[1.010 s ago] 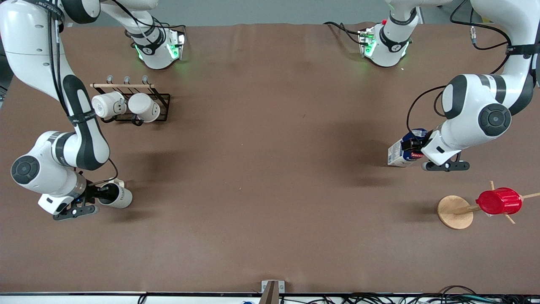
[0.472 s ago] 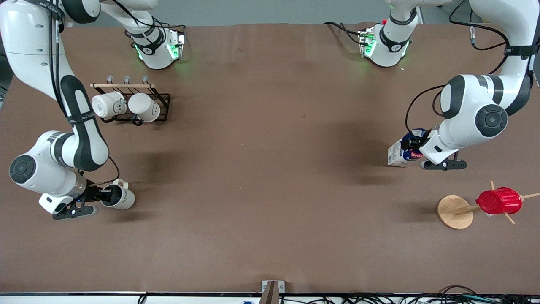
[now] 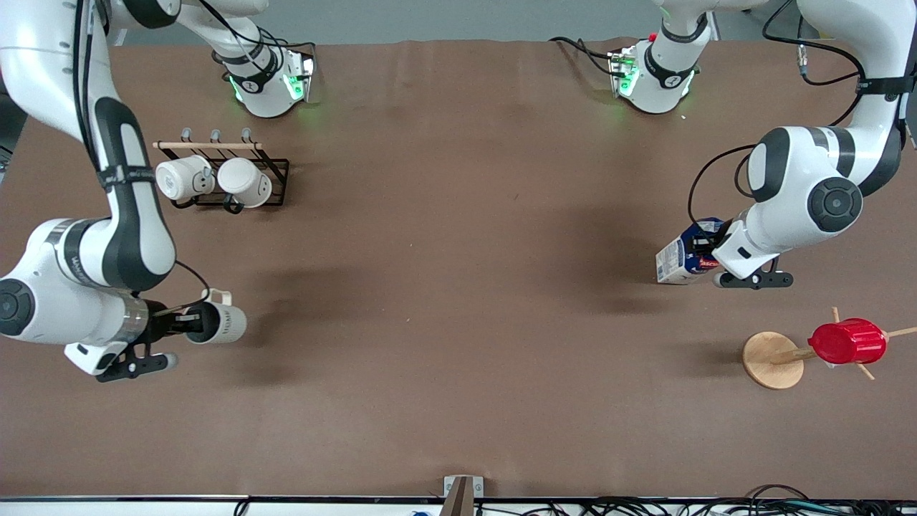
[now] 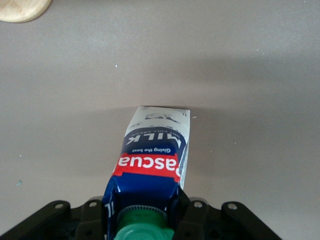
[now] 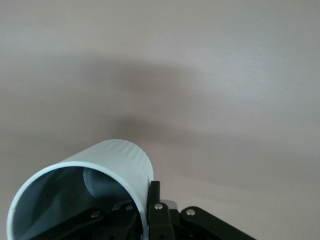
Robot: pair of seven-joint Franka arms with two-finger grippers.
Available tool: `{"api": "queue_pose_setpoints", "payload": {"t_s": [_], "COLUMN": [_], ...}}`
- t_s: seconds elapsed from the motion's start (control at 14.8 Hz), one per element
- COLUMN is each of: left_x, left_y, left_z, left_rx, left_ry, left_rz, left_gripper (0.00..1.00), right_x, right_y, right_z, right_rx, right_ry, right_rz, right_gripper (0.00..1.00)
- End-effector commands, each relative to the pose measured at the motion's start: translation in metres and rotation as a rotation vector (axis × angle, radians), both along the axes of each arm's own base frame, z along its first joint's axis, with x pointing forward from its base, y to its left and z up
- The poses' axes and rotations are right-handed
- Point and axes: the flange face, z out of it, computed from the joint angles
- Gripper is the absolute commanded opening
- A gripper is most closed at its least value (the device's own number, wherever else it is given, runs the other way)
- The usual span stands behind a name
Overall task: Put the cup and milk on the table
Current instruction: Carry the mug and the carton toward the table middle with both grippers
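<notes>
The right hand (image 3: 188,325) grips the rim of the cream mug (image 3: 221,324), held tilted over the bench (image 3: 458,287). The left hand (image 3: 706,247) is clamped on the blue-white milk carton (image 3: 677,258) with its red band and green cap.

Two white mugs (image 3: 213,180) with dark handles hung on a black wire rack (image 3: 276,179) under a wooden rail toward the right arm's end. A red ribbed cup (image 3: 847,341) sat on a tilted wooden peg stand (image 3: 770,360) toward the left arm's end.
</notes>
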Motion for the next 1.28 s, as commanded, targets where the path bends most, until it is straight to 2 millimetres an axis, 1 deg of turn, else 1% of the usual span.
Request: {"api": "queue_pose_setpoints", "payload": {"t_s": [0.0, 0.07, 0.2, 0.27, 0.34, 0.4, 0.47, 0.54, 0.67, 0.74, 0.88, 0.94, 1.08, 1.15, 1.21], "left_x": [-0.001, -0.001, 0.0, 0.002, 0.004, 0.009, 0.014, 0.019, 0.027, 0.033, 0.048, 0.054, 0.063, 0.07, 0.076], "left_y": [0.001, 0.001, 0.001, 0.001, 0.0, 0.0, 0.0, 0.0, -0.008, -0.008, -0.012, -0.016, -0.026, -0.032, -0.041], "left_z": [0.007, 0.008, 0.008, 0.009, 0.011, 0.017, 0.021, 0.026, 0.036, 0.041, 0.054, 0.063, 0.069, 0.072, 0.075], "left_rx": [0.011, 0.01, 0.01, 0.01, 0.009, 0.009, 0.007, 0.007, 0.005, 0.004, 0.0, -0.001, -0.003, -0.003, -0.005], "left_ry": [-0.014, -0.015, -0.017, -0.021, -0.027, -0.043, -0.053, -0.064, -0.089, -0.104, -0.138, -0.153, -0.15, -0.141, -0.132], "left_rz": [-0.024, -0.024, -0.024, -0.024, -0.024, -0.022, -0.022, -0.021, -0.03, -0.027, -0.022, -0.026, -0.038, -0.044, -0.056], "left_gripper": [0.29, 0.29, 0.28, 0.27, 0.26, 0.23, 0.18, 0.15, 0.11, 0.11, 0.1, 0.1, 0.1, 0.1, 0.1], "right_x": [-0.01, -0.016, -0.029, -0.035, -0.039, -0.049, -0.059, -0.065, -0.078, -0.081, -0.087, -0.094, -0.101, -0.104, -0.107], "right_y": [0.082, 0.115, 0.168, 0.198, 0.223, 0.254, 0.279, 0.296, 0.328, 0.337, 0.344, 0.35, 0.353, 0.357, 0.361], "right_z": [0.01, 0.01, 0.009, 0.011, 0.013, 0.013, 0.01, 0.0, -0.021, -0.029, -0.048, -0.054, -0.067, -0.071, -0.075], "right_rx": [0.007, -0.018, -0.082, -0.072, -0.042, -0.02, -0.025, -0.051, -0.063, -0.055, -0.034, -0.029, -0.026, -0.027, -0.031], "right_ry": [0.009, 0.01, -0.001, -0.026, -0.05, -0.061, -0.077, -0.091, -0.109, -0.121, -0.131, -0.134, -0.129, -0.126, -0.119], "right_rz": [-0.044, -0.058, -0.103, -0.125, -0.161, -0.178, -0.187, -0.205, -0.23, -0.246, -0.255, -0.242, -0.233, -0.228, -0.237], "right_gripper": [0.0, 0.0, 0.0, 0.0, 0.0, 0.0, 0.0, 0.0, 0.0, 0.0, 0.01, 0.01, 0.02, 0.02, 0.02]}}
